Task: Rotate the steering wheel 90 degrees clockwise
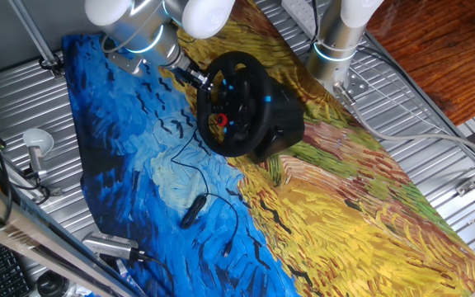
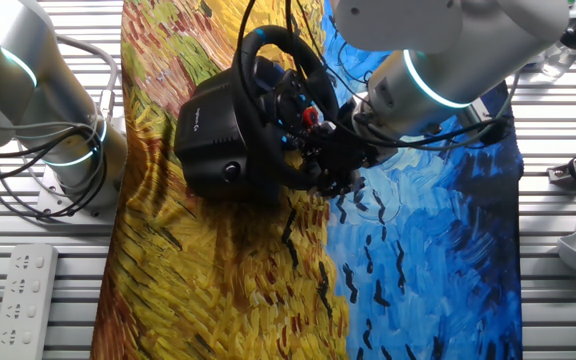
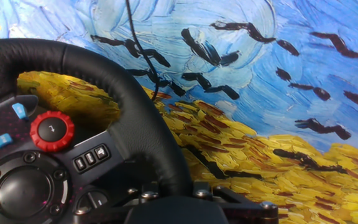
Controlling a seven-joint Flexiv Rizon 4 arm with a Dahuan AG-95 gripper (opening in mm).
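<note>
Gripper at steering wheel rim, jaw state indeterminate; risk of slipping off rim mid-turn; loose cable nearby

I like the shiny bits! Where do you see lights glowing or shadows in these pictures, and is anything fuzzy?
In one fixed view, the arm's ring lights shine cyan. In the other fixed view, the wheel's base casts a soft shadow on the painted cloth. In the hand view, the red knob looks sharp, while the gripper at the bottom edge is dark and slightly blurry.
</note>
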